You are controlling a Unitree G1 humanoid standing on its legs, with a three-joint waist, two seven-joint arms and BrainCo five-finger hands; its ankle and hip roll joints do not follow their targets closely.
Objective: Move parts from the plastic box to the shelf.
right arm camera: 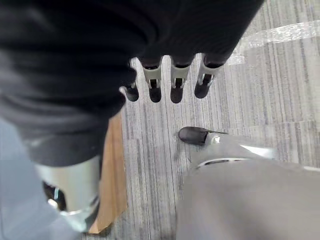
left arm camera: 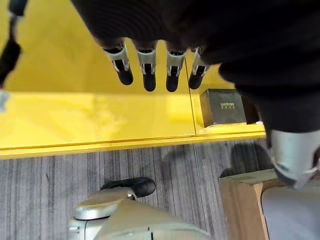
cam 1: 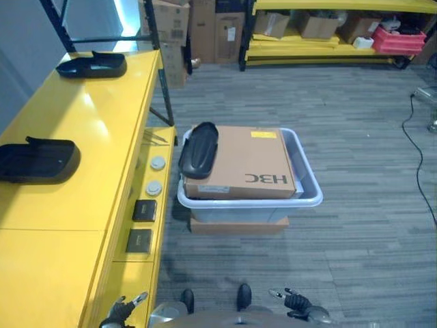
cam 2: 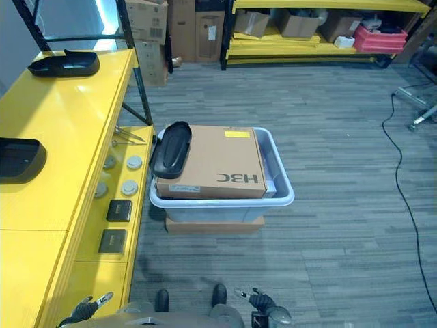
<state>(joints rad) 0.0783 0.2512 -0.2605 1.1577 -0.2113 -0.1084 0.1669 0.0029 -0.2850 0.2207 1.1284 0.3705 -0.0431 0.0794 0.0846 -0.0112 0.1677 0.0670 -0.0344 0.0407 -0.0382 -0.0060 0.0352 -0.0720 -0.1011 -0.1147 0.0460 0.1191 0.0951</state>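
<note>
Two black parts [cam 1: 37, 160] already lie on the yellow shelf [cam 1: 82, 123] at frame left, one part [cam 1: 199, 149] remains atop the plastic box [cam 1: 304, 171] mid-frame, and both the left robot hand [cam 1: 121, 311] and right robot hand [cam 1: 295, 302] hang spread and empty.

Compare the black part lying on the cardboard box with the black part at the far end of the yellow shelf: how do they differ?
The black part on the cardboard box points away from the robot; the far part on the shelf lies crosswise. The first overhangs the box's left edge; the second rests fully on the yellow shelf. Both are dark, elongated, shell-like.
</note>
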